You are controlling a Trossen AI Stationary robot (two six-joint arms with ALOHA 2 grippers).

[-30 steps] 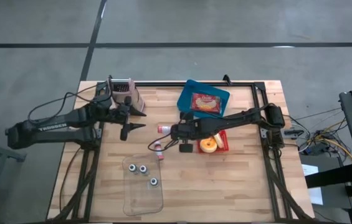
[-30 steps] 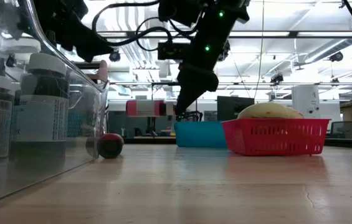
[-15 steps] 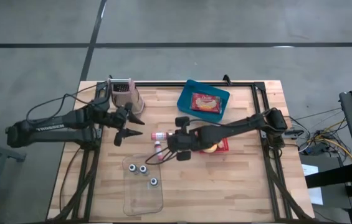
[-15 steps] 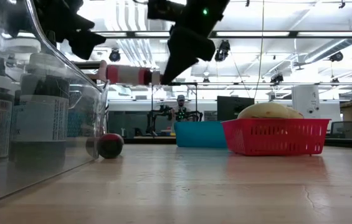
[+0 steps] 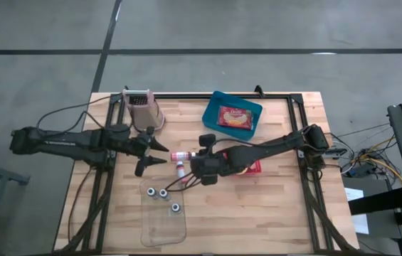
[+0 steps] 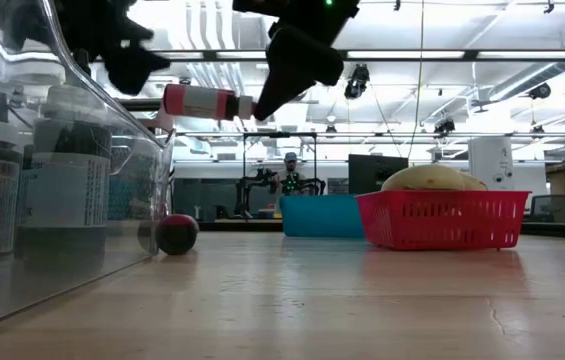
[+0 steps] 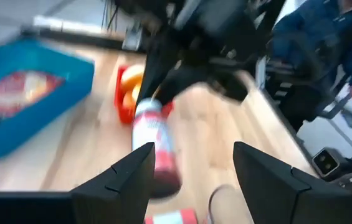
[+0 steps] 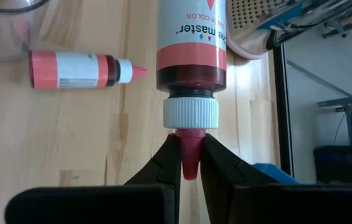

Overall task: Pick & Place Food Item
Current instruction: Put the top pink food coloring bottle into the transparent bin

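Observation:
A food colour bottle (image 5: 180, 154) with a dark red body, white cap and red nozzle hangs level above the table's middle, also in the low view (image 6: 200, 101). My right gripper (image 5: 193, 158) is shut on it, seen closely in the right wrist view (image 8: 190, 169). My left gripper (image 5: 159, 154) stands open just left of the bottle's base, its fingers apart from it; the left wrist view (image 7: 191, 180) shows the bottle (image 7: 157, 146) ahead. A second, similar bottle (image 5: 180, 171) lies on its side on the table below. My right gripper pinches the bottle's red nozzle tip (image 8: 190, 158) between its two fingertips, just beyond the white cap (image 8: 190, 114). The fingers come from the table's right, slanting down, in line with the bottle. The bottle sticks out level toward the left, lifted clear of the table.
A blue tray (image 5: 215, 103) with a snack packet stands at the far middle, a red basket (image 5: 255, 168) with fruit right of centre. A clear container (image 5: 159, 226) with jars is at the near left, a pink cup (image 5: 144, 108) far left. A person (image 7: 325, 50) stands beyond the table.
My right gripper has lifted the bottle well clear of the table and carried it a little toward the table's left and near edge; the bottle stays level. My left gripper has swung toward the near edge, closer to the bottle's base, rolling as it went and staying open.

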